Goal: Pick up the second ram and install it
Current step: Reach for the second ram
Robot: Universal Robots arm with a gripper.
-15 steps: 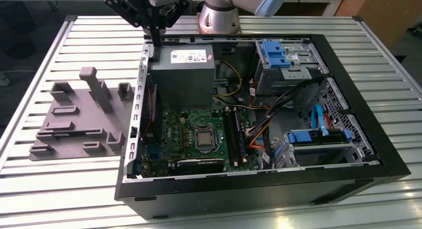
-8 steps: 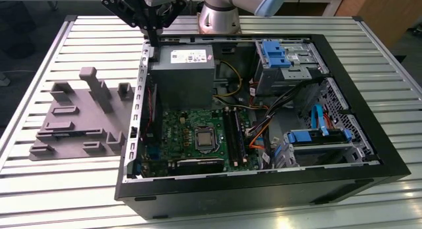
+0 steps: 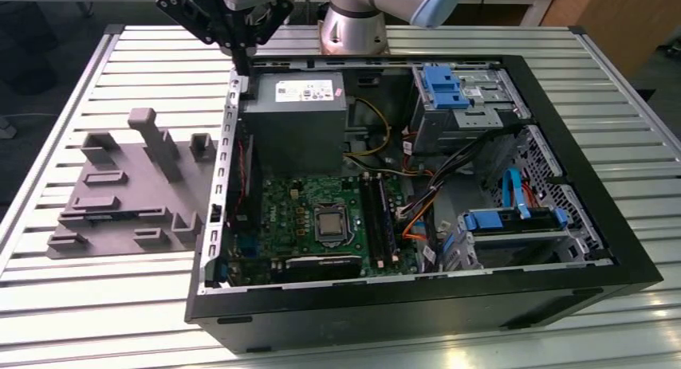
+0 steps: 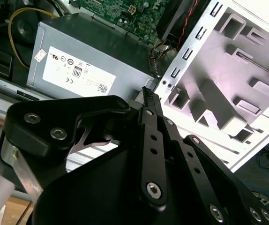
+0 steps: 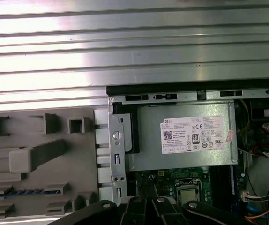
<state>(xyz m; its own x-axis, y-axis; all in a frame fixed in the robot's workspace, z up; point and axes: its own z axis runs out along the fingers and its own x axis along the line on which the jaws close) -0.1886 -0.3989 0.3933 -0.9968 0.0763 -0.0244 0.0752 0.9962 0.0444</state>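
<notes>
The second ram is a thin dark blue strip standing edge-up in a slot of the grey moulded tray, seen in the first wrist view. My gripper hangs over the far corner of the open computer case, on the exterior view's left, beside the grey power supply. It is clear of the tray. In the second wrist view the fingers meet in a thin tip with nothing between them. The black memory sockets lie on the green motherboard, to the right of the processor.
The case's metal side wall stands between the tray and the motherboard. Blue drive brackets and loose cables fill the case on the exterior view's right. The ribbed metal table runs out on all sides.
</notes>
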